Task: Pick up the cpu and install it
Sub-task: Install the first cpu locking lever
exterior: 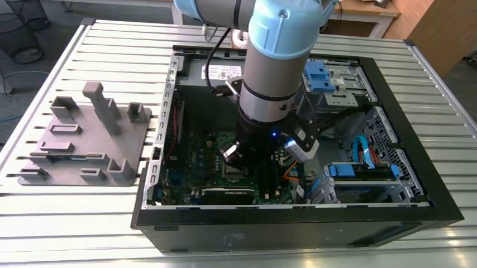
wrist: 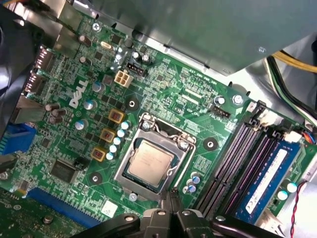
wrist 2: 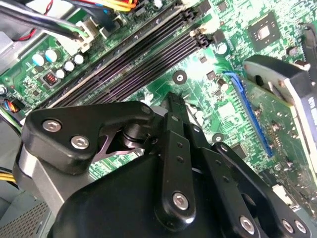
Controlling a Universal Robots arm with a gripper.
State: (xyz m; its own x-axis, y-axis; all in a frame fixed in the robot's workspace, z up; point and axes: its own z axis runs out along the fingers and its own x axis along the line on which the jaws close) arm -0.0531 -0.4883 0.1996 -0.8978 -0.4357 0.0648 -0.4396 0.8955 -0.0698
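Exterior view: a desk [exterior: 89,218] of pale ribbed metal slats carries an open black computer case [exterior: 298,223] lying on its side, and, toward the exterior view's left, a grey plastic fixture [exterior: 82,139] with upright posts and shallow pockets. Beyond the desk lie a dark floor, a black wire basket [exterior: 22,33] and wooden furniture [exterior: 439,28] at the far edge. The robot arm [exterior: 276,72] (pale blue joint cap, silver sleeve) descends into the case, with the tool [exterior: 242,159] low over the green motherboard [exterior: 198,153].

First wrist view: the cpu [wrist: 150,161], a small square chip with a silver-grey top, sits flat inside the metal-framed socket [wrist: 153,158] on the motherboard, its edges parallel to the frame. The tool's black fingertips [wrist: 173,196] appear pressed together, just beside the socket frame's edge and clear of the chip; nothing is pinched between them. Black memory slots [wrist: 237,158] run alongside, one holding a blue memory stick [wrist: 265,178].

Second wrist view: the tool's black linkage [wrist 2: 173,168] hangs over the board, beside the same memory slots [wrist 2: 138,59] and a blue expansion slot [wrist 2: 250,116].
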